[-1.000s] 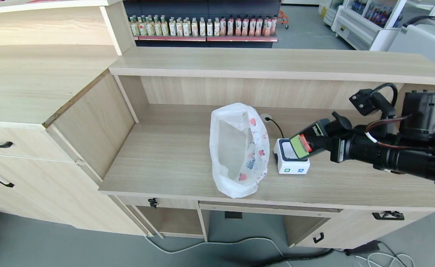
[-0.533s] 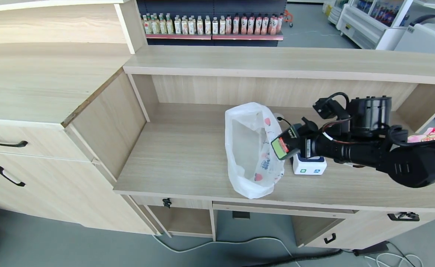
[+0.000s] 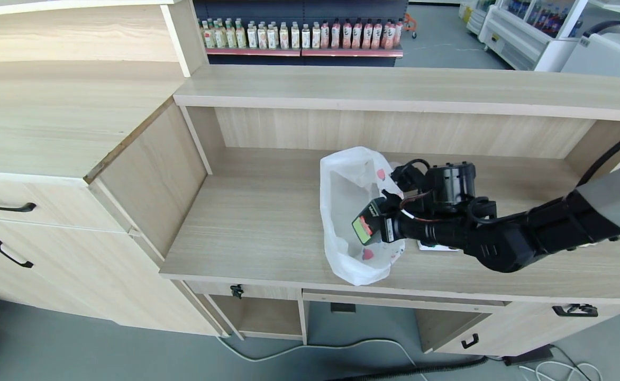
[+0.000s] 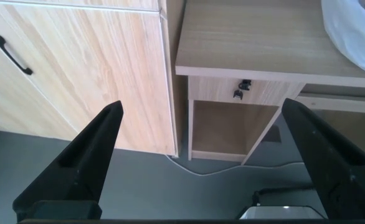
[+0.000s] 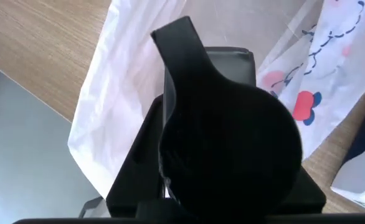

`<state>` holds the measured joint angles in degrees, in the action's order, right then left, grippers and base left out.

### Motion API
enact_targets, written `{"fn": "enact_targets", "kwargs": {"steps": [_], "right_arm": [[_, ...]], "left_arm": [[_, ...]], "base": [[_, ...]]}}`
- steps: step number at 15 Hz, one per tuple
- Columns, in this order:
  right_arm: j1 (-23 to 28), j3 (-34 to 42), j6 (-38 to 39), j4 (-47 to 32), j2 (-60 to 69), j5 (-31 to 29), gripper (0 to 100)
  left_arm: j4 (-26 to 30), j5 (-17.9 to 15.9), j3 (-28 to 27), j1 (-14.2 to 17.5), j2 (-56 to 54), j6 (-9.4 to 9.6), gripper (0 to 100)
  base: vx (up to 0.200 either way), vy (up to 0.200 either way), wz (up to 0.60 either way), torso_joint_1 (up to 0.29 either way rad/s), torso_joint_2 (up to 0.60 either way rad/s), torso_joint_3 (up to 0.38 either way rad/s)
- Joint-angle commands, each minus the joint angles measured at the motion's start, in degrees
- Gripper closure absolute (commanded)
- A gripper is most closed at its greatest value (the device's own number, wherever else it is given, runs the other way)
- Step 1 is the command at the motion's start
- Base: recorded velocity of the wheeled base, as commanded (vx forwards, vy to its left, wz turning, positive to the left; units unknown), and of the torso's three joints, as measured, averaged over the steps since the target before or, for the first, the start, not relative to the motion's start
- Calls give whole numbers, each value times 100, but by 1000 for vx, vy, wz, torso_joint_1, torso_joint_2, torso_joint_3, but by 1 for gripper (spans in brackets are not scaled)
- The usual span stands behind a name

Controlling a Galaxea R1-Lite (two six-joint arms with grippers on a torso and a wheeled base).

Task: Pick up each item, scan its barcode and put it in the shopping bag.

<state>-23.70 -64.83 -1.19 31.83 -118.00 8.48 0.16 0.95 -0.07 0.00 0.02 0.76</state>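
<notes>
A white shopping bag (image 3: 342, 201) with red prints stands open on the wooden counter (image 3: 257, 222). My right gripper (image 3: 374, 228) is shut on a small black box (image 3: 365, 227) with a green and red end face. It holds the box at the bag's mouth, just inside the right rim. In the right wrist view the dark box (image 5: 232, 143) blocks most of the picture, with the bag (image 5: 126, 81) around it. My left gripper (image 4: 201, 162) is open, its fingers wide apart, above counter height off the counter's front left corner, with the bag (image 4: 357, 31) at the far edge.
A white scanner (image 3: 427, 246) sits on the counter right of the bag, mostly hidden behind my right arm. A raised shelf (image 3: 394, 90) runs along the counter's back. Tall drawer cabinets (image 3: 51, 201) stand to the left. Cables lie on the floor below.
The camera shifted a little early on. My right arm has carried the box leftward, from above the scanner to the bag's mouth, and lowered it.
</notes>
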Motion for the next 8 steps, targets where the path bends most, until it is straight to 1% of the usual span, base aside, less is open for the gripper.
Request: {"fn": "enact_targets", "kwargs": {"steps": [1, 6, 8], "right_arm": [[-109, -126, -4, 7, -267, -5, 100], [-179, -742, -65, 34, -917, -198, 100], [-258, -873, -65, 25, -1040, -224, 100]], "left_arm": [[2, 2, -1, 0, -2, 4, 0], [2, 2, -1, 0, -2, 4, 0], [2, 2, -1, 0, -2, 4, 0]], "base": [[0, 0, 0, 0, 0, 0], [0, 0, 0, 0, 0, 0], [0, 0, 0, 0, 0, 0]]}}
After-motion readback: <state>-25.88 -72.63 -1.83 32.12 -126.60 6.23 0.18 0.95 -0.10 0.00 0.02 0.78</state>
